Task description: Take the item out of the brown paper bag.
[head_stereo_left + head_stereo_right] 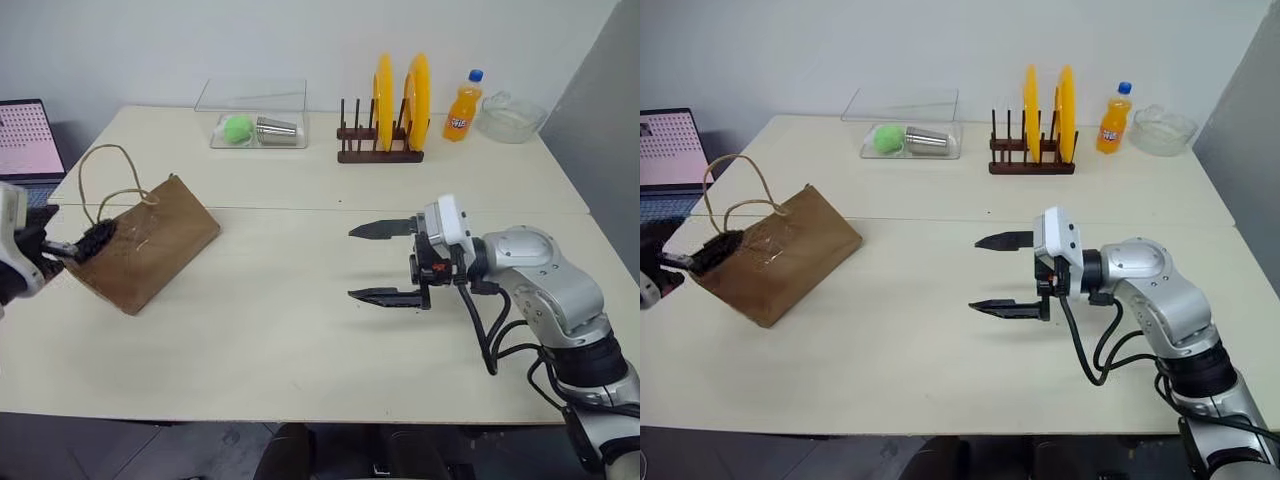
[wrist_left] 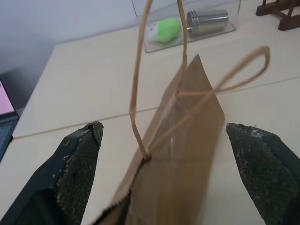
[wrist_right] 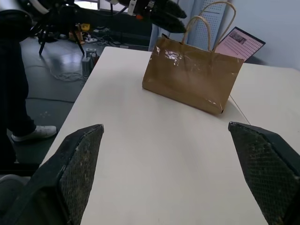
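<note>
Brown paper bag (image 1: 145, 243) tilted on table (image 1: 300, 330); our left gripper (image 2: 164, 173) spread around its mouth, right gripper (image 1: 383, 262) released, well apart.

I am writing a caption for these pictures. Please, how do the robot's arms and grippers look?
The right arm has rounded silver-grey shells, black joints and loose black cables. Its wrist has a white block with a small red part. The right gripper and the left gripper each have two black pointed fingers with rough textured pads.
</note>
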`<state>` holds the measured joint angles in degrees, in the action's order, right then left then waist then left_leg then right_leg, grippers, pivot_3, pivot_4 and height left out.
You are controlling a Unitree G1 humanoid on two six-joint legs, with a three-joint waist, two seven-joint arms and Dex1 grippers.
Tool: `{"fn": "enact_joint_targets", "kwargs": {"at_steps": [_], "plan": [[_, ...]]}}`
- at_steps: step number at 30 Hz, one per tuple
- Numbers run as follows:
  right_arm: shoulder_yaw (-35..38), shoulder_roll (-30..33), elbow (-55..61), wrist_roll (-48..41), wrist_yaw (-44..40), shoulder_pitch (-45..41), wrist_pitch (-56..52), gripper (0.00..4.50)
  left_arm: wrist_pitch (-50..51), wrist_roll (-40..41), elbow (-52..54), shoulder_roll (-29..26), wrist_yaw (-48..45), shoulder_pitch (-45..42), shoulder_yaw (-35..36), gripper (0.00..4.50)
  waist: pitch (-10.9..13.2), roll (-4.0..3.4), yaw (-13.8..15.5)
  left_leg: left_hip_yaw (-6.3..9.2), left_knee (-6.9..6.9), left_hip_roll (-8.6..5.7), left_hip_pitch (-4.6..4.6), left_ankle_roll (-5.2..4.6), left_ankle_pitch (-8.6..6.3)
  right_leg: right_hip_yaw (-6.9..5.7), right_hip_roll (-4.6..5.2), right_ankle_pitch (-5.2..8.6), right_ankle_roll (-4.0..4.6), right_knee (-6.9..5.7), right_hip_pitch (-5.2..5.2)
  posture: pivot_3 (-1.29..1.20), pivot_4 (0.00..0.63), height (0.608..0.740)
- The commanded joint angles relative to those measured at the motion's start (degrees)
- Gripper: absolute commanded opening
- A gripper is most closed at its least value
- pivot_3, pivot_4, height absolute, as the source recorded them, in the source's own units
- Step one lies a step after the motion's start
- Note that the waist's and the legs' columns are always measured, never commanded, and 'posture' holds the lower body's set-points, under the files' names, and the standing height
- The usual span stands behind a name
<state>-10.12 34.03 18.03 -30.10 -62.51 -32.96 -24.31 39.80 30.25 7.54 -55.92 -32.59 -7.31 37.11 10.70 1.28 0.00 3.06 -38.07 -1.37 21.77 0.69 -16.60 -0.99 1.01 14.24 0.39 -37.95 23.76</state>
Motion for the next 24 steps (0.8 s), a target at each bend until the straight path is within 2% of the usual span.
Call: {"fn": "enact_joint_targets", "kwargs": {"at_steps": [1,8,15,18,24], "plan": [[1.39,0.55,2.21,-0.03,0.10,-0.83,0.12,4.50,-4.40,-2.26,-5.30,-1.91,-2.66,-4.27,-3.31,4.45,0.00,0.00,-0.02,0.00,0.01,0.00,0.02,0.00,0.00,0.00,0.00,0.00,0.00,0.00,0.02,0.00,0.150,0.740],[1.29,0.71,1.76,-0.07,-0.09,-2.03,0.16,4.50,-11.40,-6.57,-16.81,-2.92,-6.91,-13.66,-9.98,4.45,0.00,0.01,-0.07,-0.11,0.02,0.00,0.25,0.01,0.00,0.02,0.04,-0.02,0.02,-0.04,0.29,0.00,0.150,0.740],[1.81,1.72,2.45,-0.11,0.15,-1.42,0.03,4.50,-12.76,-6.70,-19.71,-3.18,-9.20,-18.91,-10.72,4.45,-0.01,0.01,-0.11,-0.15,0.02,0.00,0.26,0.01,0.00,0.05,0.05,-0.02,0.02,-0.05,0.31,0.00,0.150,0.740],[1.94,1.95,2.74,-0.16,0.56,-1.19,-0.12,4.50,-12.14,-6.05,-19.26,-3.40,-9.82,-19.57,-9.81,3.87,-0.01,0.01,-0.14,-0.16,0.02,0.00,0.25,0.01,0.00,0.04,0.05,-0.02,0.01,-0.07,0.31,0.00,0.150,0.740],[1.80,2.10,2.81,-0.02,0.88,-0.98,0.04,4.50,-10.73,-5.29,-17.46,-3.52,-10.49,-18.80,-9.21,1.97,-0.01,0.01,-0.14,-0.16,-0.01,0.00,0.25,0.01,0.00,0.04,0.05,-0.02,0.01,-0.11,0.31,0.00,0.150,0.740]]}}
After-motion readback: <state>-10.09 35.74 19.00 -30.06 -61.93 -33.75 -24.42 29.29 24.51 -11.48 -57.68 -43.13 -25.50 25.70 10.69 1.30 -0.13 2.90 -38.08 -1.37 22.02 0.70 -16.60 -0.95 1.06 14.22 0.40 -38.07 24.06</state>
